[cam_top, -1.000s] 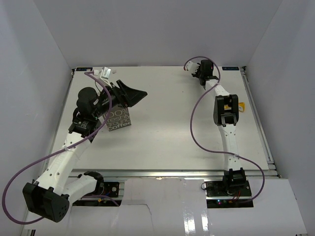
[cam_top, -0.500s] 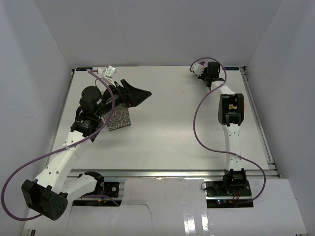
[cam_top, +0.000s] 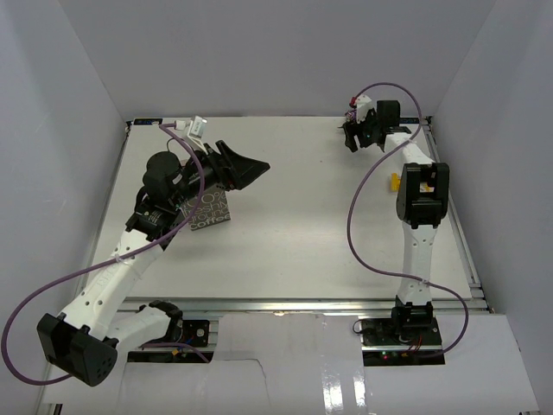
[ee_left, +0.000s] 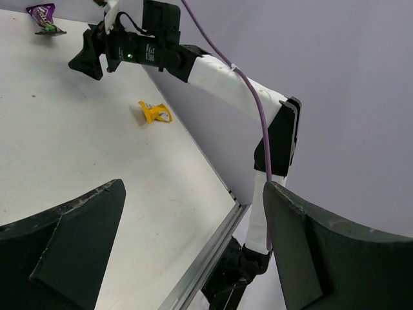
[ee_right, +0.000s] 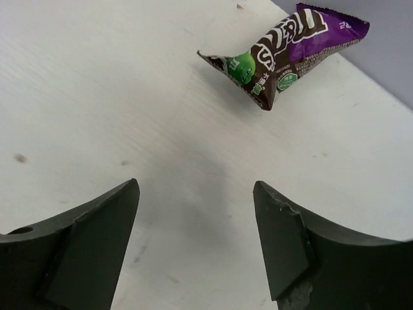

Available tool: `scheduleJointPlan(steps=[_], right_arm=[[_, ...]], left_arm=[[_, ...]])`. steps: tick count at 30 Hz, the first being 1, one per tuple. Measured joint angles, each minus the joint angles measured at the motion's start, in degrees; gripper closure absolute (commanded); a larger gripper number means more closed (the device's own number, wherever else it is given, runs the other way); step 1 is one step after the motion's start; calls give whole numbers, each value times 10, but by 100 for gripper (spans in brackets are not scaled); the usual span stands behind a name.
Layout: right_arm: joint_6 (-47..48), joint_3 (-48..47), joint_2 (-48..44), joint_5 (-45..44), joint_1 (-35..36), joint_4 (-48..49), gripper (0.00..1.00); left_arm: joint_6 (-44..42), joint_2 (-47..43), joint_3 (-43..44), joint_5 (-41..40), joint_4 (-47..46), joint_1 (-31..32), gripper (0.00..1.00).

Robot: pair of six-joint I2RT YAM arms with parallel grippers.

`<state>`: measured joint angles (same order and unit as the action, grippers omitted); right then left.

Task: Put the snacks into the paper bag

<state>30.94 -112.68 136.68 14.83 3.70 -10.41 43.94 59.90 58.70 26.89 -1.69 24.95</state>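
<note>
white table (cam_top: 294, 216), pale walls (cam_top: 259, 52), speck (ee_right: 20, 158), perhaps dirt

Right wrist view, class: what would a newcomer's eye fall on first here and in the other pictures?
A purple snack packet lies on the white table just beyond the open right gripper. A small yellow packet lies near the table's right edge, and the grey-brown paper bag sits on the left beside the left arm.

Only bare table (ee_right: 116, 90) separates the right gripper (ee_right: 195, 194) from the purple packet (ee_right: 284, 51).
</note>
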Motion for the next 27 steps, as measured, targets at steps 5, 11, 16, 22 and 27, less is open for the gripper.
scheduleJointPlan(steps=[5,11,16,22,27], right_arm=[[-261,2,-34,48,-15,-1,12],[-568,11,-51,29,-19,30,13],[-723,-11,-14,36,-17,74,16],[-787,-48,42,15,-14,89,20],[-818,-50,55,-1,-14,90,24]], left_arm=[[0,5,0,1,-1,0,2],[3,17,1,0,0,0,2],[9,20,9,-8,0,6,2],[12,25,15,-23,-1,18,2],[12,33,17,-29,-1,23,2]])
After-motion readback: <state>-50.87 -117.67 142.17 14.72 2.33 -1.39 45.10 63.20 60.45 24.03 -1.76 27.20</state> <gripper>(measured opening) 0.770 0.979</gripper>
